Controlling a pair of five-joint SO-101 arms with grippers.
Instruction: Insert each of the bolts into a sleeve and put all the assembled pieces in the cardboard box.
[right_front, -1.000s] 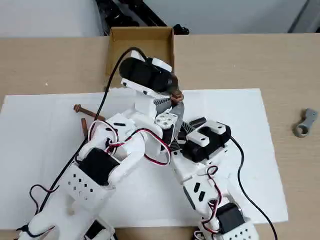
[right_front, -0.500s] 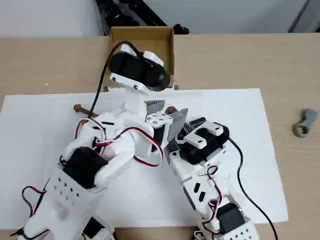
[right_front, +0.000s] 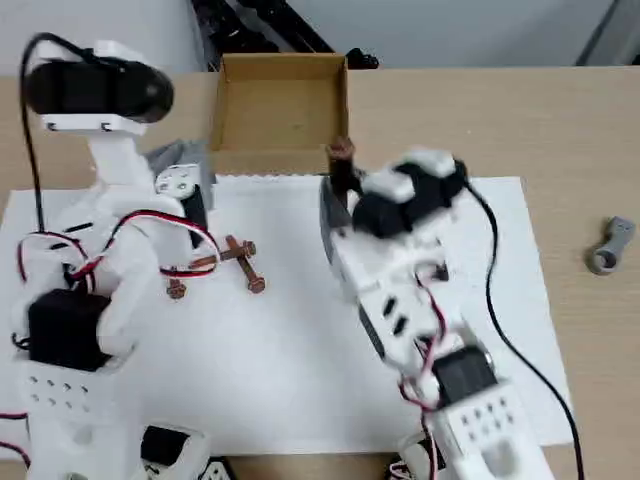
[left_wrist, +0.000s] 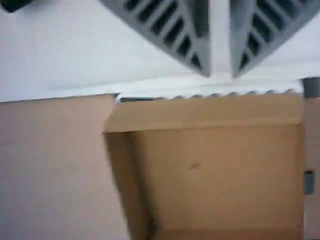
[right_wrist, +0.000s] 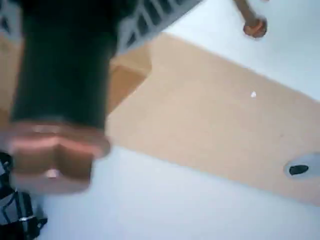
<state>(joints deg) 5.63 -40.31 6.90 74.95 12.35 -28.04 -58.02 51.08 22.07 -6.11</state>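
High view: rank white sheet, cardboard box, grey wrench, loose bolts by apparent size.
1. white sheet
2. cardboard box
3. grey wrench and each loose bolt: similar; the bolts look longer but thinner, so unranked.

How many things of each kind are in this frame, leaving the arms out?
Loose bolts: 3
Sleeved bolt, held up: 1
Cardboard box: 1
Grey wrench: 1
White sheet: 1
Total: 7

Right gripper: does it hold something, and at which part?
The right gripper grips the black sleeve; the bolt head sticks out of it.
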